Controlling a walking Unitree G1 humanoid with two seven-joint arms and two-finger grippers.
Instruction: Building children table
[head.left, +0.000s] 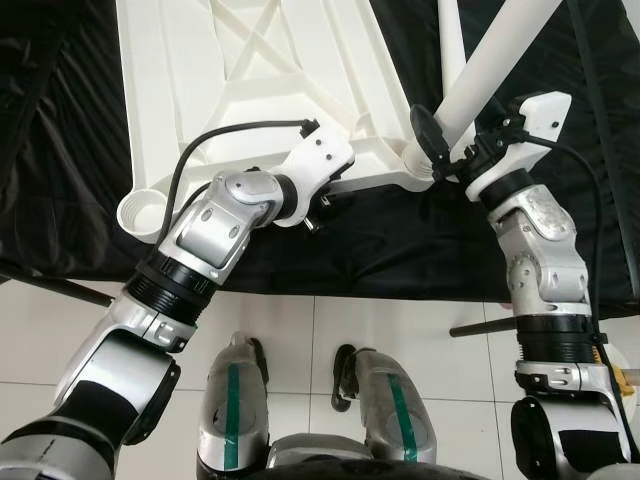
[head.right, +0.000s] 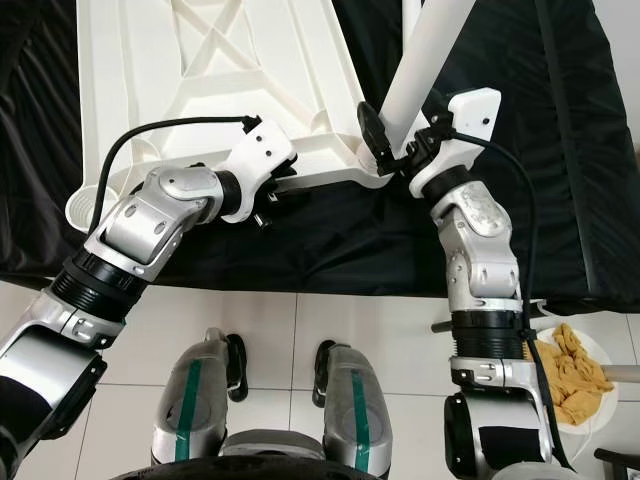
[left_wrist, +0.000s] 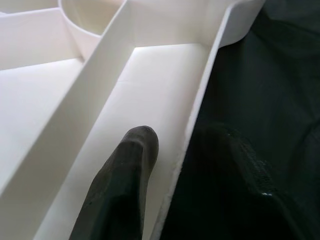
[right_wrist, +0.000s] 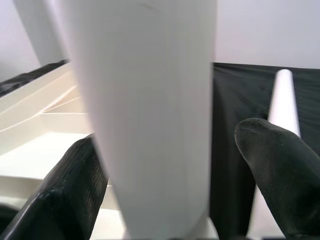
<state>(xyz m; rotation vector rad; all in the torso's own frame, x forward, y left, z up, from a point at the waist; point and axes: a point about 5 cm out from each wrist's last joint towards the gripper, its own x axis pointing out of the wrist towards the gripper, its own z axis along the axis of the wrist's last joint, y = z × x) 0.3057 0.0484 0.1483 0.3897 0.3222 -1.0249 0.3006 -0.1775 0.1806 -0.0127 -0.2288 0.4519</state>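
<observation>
While lying upside down on black cloth (head.left: 400, 250), white table top (head.left: 260, 90) shows ribbed underside toward the head camera. White table leg (head.left: 480, 80) stands tilted in corner socket (head.left: 415, 165) at the near right corner of the top; a second white leg (head.left: 452, 45) lies on the cloth beyond it. Right gripper (head.left: 445, 150) around table leg just above the socket, one black finger on each side of the tube in the right wrist view (right_wrist: 75, 195), tube between them with a gap visible at the right-hand finger. Left gripper (left_wrist: 165, 165) at near edge of table top, left of the socket: one finger (left_wrist: 125, 185) laid inside a rib channel, the other outside over the cloth, edge wall between them; whether grasping or merely straddling cannot be told. Empty round socket (head.left: 145, 212) at near left corner. Plate with yellow cloth (head.right: 575, 375) on tiled floor (head.left: 400, 350), by right leg.
</observation>
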